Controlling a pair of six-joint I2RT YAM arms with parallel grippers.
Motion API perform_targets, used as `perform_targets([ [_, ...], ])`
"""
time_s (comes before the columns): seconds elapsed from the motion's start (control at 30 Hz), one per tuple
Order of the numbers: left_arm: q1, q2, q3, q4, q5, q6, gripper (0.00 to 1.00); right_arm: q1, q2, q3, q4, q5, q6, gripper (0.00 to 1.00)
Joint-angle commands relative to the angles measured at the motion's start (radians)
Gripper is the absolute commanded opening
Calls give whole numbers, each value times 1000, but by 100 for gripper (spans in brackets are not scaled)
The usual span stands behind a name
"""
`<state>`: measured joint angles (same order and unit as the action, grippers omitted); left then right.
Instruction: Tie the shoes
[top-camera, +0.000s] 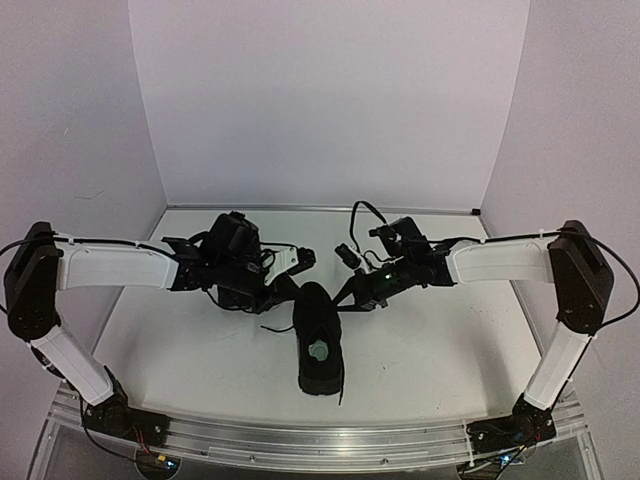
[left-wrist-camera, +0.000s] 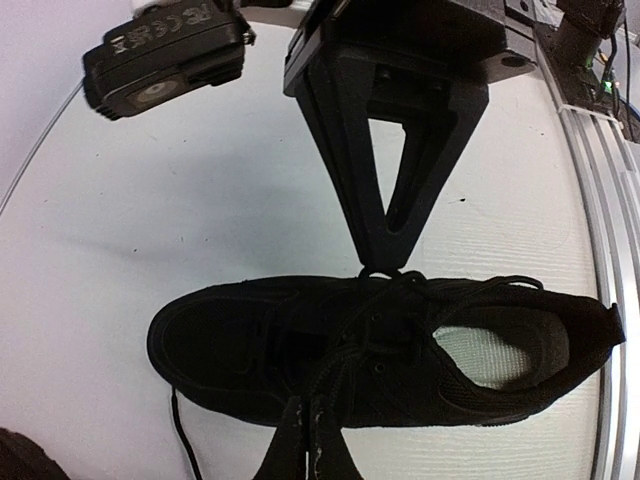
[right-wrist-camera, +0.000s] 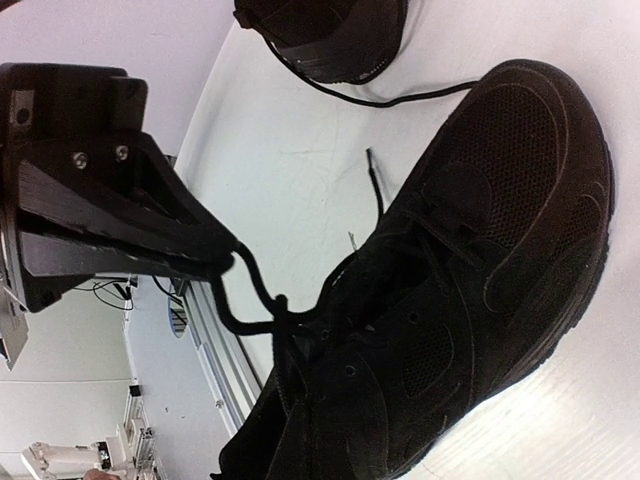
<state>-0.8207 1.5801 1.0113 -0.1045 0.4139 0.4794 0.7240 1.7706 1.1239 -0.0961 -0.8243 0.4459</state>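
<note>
**Item 1. Shoe** (top-camera: 318, 315), black low-top, centre of the worktop (top-camera: 430, 340). In the top view its toe points to 12 o'clock and its heel to 6 o'clock. A pale patch (left-wrist-camera: 490, 355) shows inside the opening. It sits between the two arms, probably so that each can reach its own side of the lacing.

**Item 2. Second shoe** (right-wrist-camera: 330, 35), same kind, near 10 o'clock of the first and mostly under the left arm. It is apart from the first shoe and looks unattended.

**Item 3. Right pincer** (right-wrist-camera: 228, 262), entering from 2 o'clock. Its jaws are closed on a lace (right-wrist-camera: 255, 300), which runs in a raised curve down to the eyelets, apparently pulled to tighten the bow.

**Item 4. Left pincer** (left-wrist-camera: 305, 430), entering from 10 o'clock. Its fingers are pressed together over the lacing, opposite the right tip. Whether a strand is caught between them cannot be told.

**Status.** A bow is visible, so tying is judged to be at a late stage.
</note>
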Motion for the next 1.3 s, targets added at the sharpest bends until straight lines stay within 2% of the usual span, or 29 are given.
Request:
perform_targets([
  [0.0, 5, -87, -48, 40, -60, -64, 0, -7, -46, -18, -25, 41, -26, 0],
  [0.37, 4, -155, -138, 40, -144, -149, 0, -29, -118, -89, -77, 104, -55, 0],
  [0.63, 4, -200, -184, 41, -271, -219, 0, -44, -126, -118, -94, 126, -67, 0],
  [1.27, 5, -126, -160, -4, -395, -251, 0, -84, -170, -199, -119, 172, -86, 0],
])
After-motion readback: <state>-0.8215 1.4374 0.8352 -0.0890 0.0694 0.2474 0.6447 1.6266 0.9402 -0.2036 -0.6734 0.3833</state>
